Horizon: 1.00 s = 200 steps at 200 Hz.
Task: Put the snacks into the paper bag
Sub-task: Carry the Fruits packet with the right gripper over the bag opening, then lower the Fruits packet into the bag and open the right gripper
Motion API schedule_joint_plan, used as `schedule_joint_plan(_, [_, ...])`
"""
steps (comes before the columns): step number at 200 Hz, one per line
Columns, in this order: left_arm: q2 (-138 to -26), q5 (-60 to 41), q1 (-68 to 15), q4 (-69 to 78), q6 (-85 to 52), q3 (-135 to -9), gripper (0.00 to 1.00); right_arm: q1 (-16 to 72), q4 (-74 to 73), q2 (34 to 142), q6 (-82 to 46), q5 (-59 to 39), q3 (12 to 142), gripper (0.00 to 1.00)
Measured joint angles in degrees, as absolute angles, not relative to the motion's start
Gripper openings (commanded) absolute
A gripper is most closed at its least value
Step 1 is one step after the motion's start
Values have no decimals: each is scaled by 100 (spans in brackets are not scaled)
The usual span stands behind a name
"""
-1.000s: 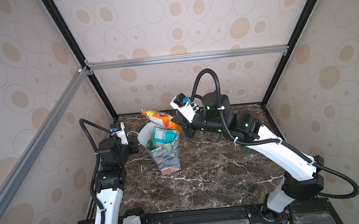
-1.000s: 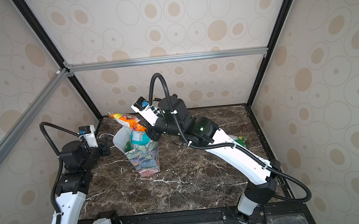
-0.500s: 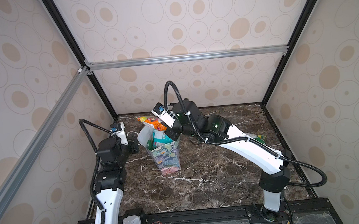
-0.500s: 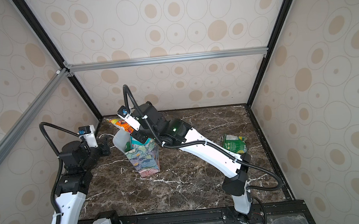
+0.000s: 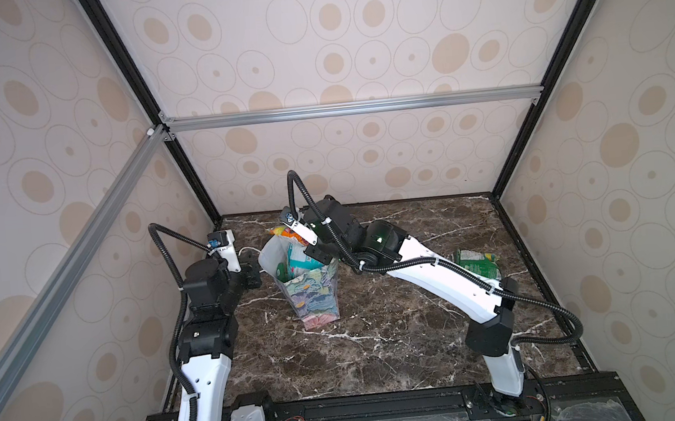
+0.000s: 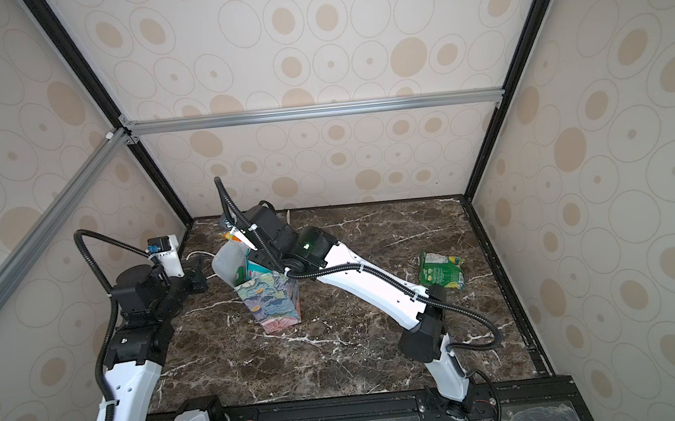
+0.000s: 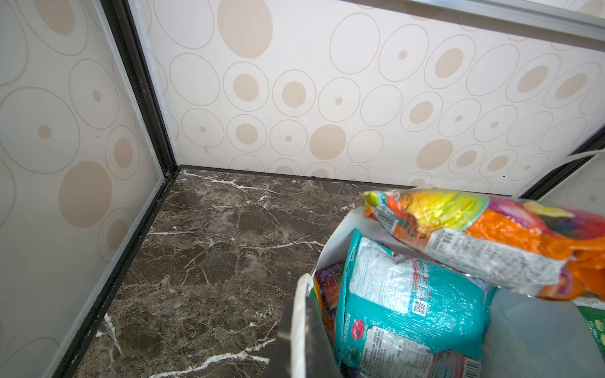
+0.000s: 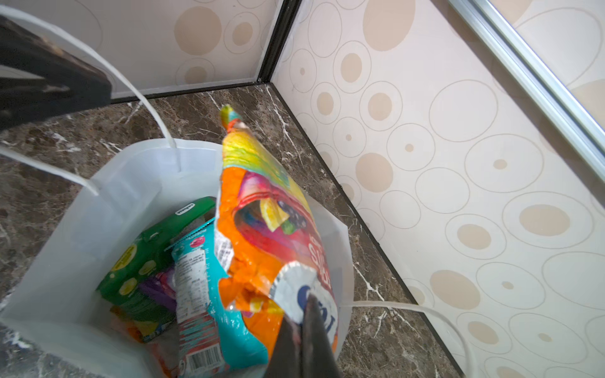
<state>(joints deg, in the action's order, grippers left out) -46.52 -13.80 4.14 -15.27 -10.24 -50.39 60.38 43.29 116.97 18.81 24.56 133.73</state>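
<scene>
1. One snack in hand: right gripper is clamped on a corner of the orange fruit-print packet. The packet pokes out over the paper bag's mouth, mostly above the rim, not yet in.
2. Left gripper is pinched shut on the bag's cord handle, on the side facing the table's left edge, holding the mouth open. Bag stands left of the table's middle, toward the far edge.
3. Risk: crowding. Teal packet stands tall in the mouth, right under the orange one. If released here, I'd expect orange to land on teal and slide over the rim onto the table.
4. Risk: pushing down to seat it. Thin paper, held on one side only, so the bag could crumple or tip.
5. Risk: loose cord handle hangs just beside the right gripper. It could hook on the way out and drag the bag.
6. Risk: glossy film plus corner pinch, so the packet may swing or slip.
7. Green packet on the table lies near the right edge, well apart from the bag. Room left for it looks tight.
</scene>
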Motion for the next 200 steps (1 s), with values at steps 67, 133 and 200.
schedule_joint_plan(67, [-4652,-1380,414,-1529,-1024,-5039,0,6049,4473,12022,2250,2775,13443,0])
schedule_joint_plan(133, [-4652,-1378,414,-1529,-1024,-5039,0,6215,4480,11992,2390,2779,13235,17])
schedule_joint_plan(200, [-4652,-1378,414,-1529,-1024,-5039,0,6230,4582,11902,2324,2515,13229,32])
